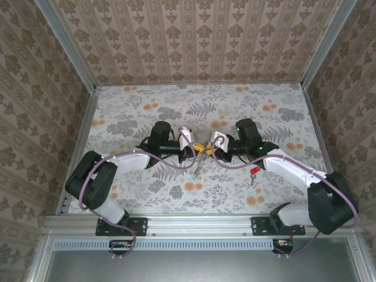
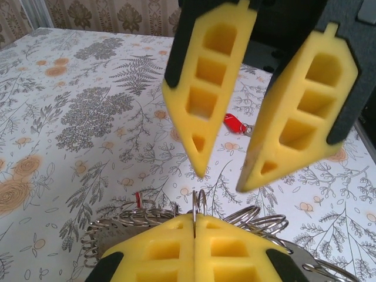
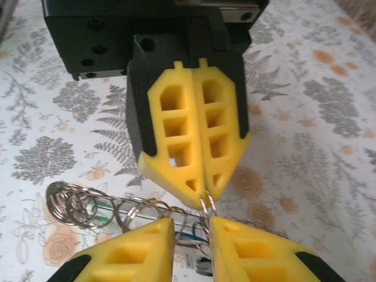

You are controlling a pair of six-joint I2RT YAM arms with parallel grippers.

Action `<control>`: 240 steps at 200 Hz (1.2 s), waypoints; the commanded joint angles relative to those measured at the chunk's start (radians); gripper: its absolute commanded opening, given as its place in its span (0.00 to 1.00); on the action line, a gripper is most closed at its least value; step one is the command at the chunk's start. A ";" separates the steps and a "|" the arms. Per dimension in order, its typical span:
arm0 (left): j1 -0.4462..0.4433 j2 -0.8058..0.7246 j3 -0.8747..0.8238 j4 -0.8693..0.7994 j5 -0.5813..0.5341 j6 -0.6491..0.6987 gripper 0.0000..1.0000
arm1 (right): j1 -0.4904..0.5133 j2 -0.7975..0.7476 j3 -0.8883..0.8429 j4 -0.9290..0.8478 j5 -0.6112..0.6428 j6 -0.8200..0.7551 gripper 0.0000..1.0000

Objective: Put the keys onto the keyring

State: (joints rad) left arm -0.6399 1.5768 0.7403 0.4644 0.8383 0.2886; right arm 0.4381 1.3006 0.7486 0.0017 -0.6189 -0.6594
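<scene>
Left wrist view: we see the left gripper at the bottom edge, its fingers pressed together and pinching one upright loop of the keyring.
Right gripper: it faces the left one from just beyond. Its fingers are spread, with the tips to either side of the pinched loop. We cannot make out whether they touch it.
Keyring position: it is lifted off the table between the two grippers. Its chain of small wire rings trails sideways and sags from the left gripper's pinch.
Red key: it lies flat on the table, well apart from the keyring and on the right arm's side.
Other keys: a blue streak among the rings may be a key head, but it is too small for us to be sure.
How the keyring will handle: we judge it light, thin and floppy. The wire is smooth and likely to slip or swing if the grip loosens.
Where to hold the keyring: on a single loop, right at the fingertips, so that the neighbouring ring stays free to take a key.
How the key will handle: it is tiny, flat and hard to lift off the table.
Where to hold the key: we would pinch across the edges of its coloured head and leave its hole clear.
</scene>
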 commanded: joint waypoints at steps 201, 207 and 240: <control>0.006 -0.051 0.015 -0.002 0.033 0.031 0.00 | -0.010 0.142 0.103 -0.043 -0.088 -0.018 0.06; 0.006 -0.051 0.017 -0.004 0.030 0.031 0.00 | -0.009 0.141 0.110 -0.059 -0.088 -0.020 0.04; 0.008 -0.049 0.044 -0.130 -0.010 0.101 0.11 | -0.007 0.116 0.152 -0.136 -0.092 -0.038 0.00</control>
State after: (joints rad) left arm -0.6331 1.5581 0.7422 0.4301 0.8333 0.3134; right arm 0.4301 1.4288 0.8444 -0.0593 -0.6891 -0.6632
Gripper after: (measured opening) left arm 0.054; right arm 0.060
